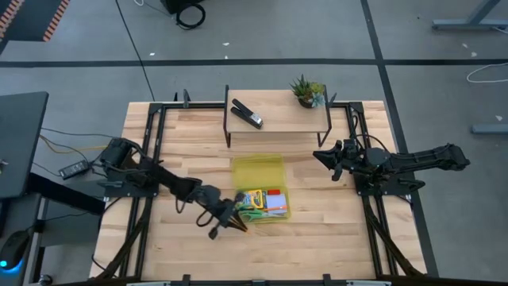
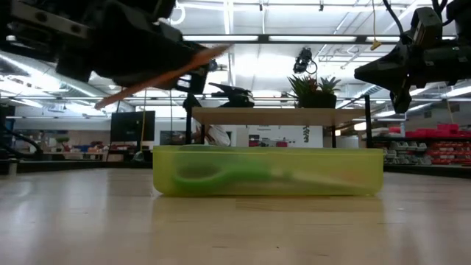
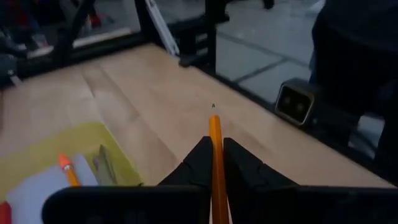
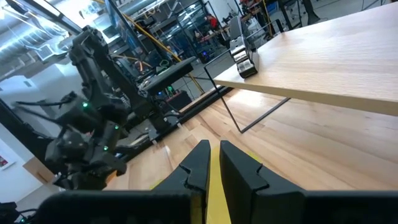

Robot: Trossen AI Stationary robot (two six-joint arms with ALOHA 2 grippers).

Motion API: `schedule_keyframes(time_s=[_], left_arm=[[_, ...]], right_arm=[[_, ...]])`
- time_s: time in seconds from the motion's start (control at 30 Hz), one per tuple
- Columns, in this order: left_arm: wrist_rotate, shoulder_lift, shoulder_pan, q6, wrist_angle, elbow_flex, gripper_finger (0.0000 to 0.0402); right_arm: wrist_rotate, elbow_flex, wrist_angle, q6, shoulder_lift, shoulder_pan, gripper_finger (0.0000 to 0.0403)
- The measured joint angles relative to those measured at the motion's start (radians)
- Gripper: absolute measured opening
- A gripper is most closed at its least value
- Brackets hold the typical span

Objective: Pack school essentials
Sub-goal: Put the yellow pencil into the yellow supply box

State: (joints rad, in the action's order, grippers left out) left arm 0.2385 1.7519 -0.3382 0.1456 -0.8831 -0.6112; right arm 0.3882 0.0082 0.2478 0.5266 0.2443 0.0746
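Observation:
My left gripper (image 1: 228, 218) hangs just left of the open yellow case (image 1: 279, 214), shut on an orange pencil (image 2: 162, 73). In the case lie a crayon box (image 1: 253, 197), a red eraser (image 1: 275, 191), a pale notepad (image 1: 275, 203), green-handled scissors (image 2: 221, 175) and a second orange pencil (image 3: 67, 170). The case's lid (image 1: 258, 168) lies flat on the table behind it. My right gripper (image 1: 321, 156) waits shut at the table's right, holding nothing. My left gripper pinches the orange pencil's shaft (image 3: 215, 144) between its two fingers. The fingers lie along the pencil, whose sharpened tip (image 3: 213, 107) sticks out forward past the fingertips. The pencil is lifted clear of the table and tilted, seen slanting in the low view.
A small wooden shelf (image 1: 278, 119) stands at the table's far middle with a black stapler (image 1: 247, 113) and a potted plant (image 1: 307, 91) on it. Black frame rails (image 1: 151, 151) run along both sides of the table. Bare wood lies near the front edge.

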Motion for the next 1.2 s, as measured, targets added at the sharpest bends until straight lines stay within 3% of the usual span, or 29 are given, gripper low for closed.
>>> schedule_keyframes(time_s=[0.23, 0.53, 0.8, 0.93, 1.2], left_arm=[[0.0, 0.0, 0.018, 0.022, 0.301, -0.138, 0.0025], [-0.011, 0.0, 0.139, -0.082, 0.429, -0.282, 0.0026], [-0.201, 0.042, 0.248, -0.559, 0.427, -0.375, 0.0029], [-0.221, 0.078, 0.262, -0.847, 0.424, -0.391, 0.0025], [-0.217, 0.096, 0.288, -1.269, 0.419, -0.397, 0.0034]], right_arm=[[0.0, 0.0, 0.0, 0.0, 0.0, 0.0, 0.0042], [0.0, 0.0, 0.0, 0.0, 0.0, 0.0, 0.0042], [0.0, 0.0, -0.003, 0.0, 0.0, 0.0, 0.0042], [0.0, 0.0, -0.011, 0.0, 0.0, 0.0, 0.0042], [0.0, 0.0, -0.015, 0.0, 0.0, 0.0, 0.0042]])
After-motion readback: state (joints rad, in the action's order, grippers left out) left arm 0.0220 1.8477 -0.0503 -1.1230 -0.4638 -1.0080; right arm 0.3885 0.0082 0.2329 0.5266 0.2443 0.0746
